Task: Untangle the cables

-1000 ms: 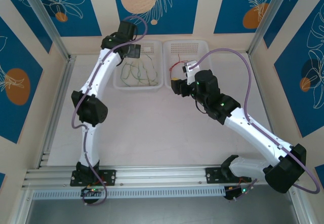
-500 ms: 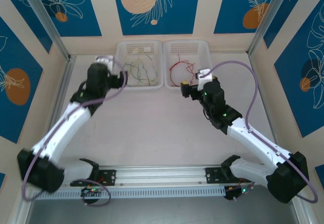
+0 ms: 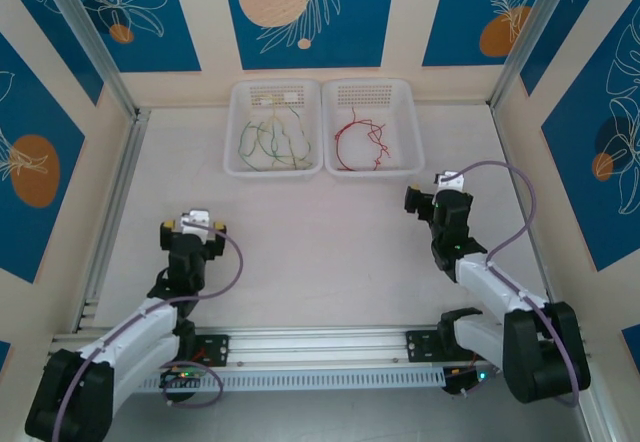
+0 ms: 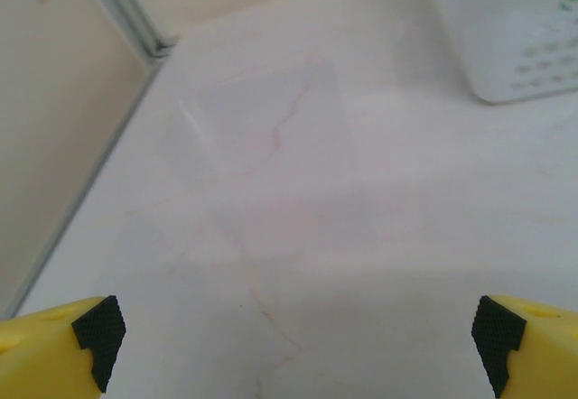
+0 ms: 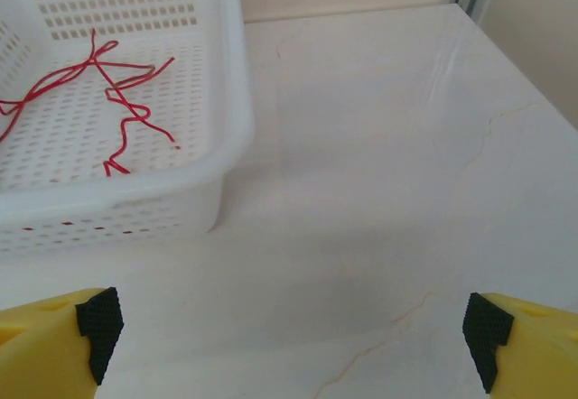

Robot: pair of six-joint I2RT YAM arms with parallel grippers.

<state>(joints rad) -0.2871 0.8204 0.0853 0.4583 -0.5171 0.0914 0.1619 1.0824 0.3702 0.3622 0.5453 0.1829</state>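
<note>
Thin green and tan cables (image 3: 276, 140) lie in the left white basket (image 3: 240, 158) at the back of the table. Thin red cables (image 3: 362, 139) (image 5: 116, 92) lie in the right white basket (image 3: 412, 138) (image 5: 226, 92). My left gripper (image 3: 192, 227) (image 4: 293, 340) hovers low over bare tabletop at the near left, open, nothing between its yellow fingers (image 4: 63, 345). My right gripper (image 3: 420, 198) (image 5: 289, 336) sits near the right basket's front right corner, open and empty, with its yellow fingers (image 5: 54, 340) wide apart.
Both baskets stand side by side against the back wall. Aluminium frame rails (image 3: 110, 202) run along the left edge and the near edge (image 3: 320, 347). A corner of the left basket (image 4: 506, 38) shows at the upper right of the left wrist view.
Both arms have pulled back from the baskets toward the near edge and folded down. The green and tan cables stay in the left basket, the red ones in the right basket.
</note>
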